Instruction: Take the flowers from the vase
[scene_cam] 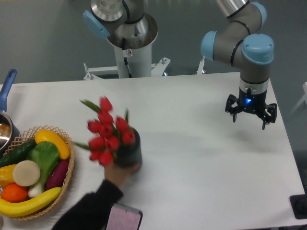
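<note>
On the white surface a dark grey ribbed vase holds red flowers with green leaves, the bunch leaning left. A person's hand in a dark sleeve touches the vase's base from below. Left of it sits a wicker basket of toy vegetables, and a blue-handled pot shows at the edge. The claw hangs well apart at the right, its fingers spread, holding nothing.
</note>
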Robot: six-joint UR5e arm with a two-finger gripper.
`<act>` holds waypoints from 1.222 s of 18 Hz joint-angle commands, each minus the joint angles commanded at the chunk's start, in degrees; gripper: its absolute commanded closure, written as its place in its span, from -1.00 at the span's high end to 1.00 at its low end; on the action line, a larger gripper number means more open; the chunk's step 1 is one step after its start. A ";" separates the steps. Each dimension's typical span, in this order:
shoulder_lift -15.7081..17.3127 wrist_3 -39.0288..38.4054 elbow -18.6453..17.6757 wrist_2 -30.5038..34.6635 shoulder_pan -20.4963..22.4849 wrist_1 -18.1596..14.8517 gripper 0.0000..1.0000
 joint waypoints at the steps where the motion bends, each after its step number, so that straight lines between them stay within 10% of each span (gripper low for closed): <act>1: 0.00 0.00 0.00 0.00 0.00 0.00 1.00; 10: 0.53 -9.13 -0.88 -3.15 -0.62 0.61 1.00; 22: 3.34 -12.91 -3.25 -35.72 -3.17 3.52 1.00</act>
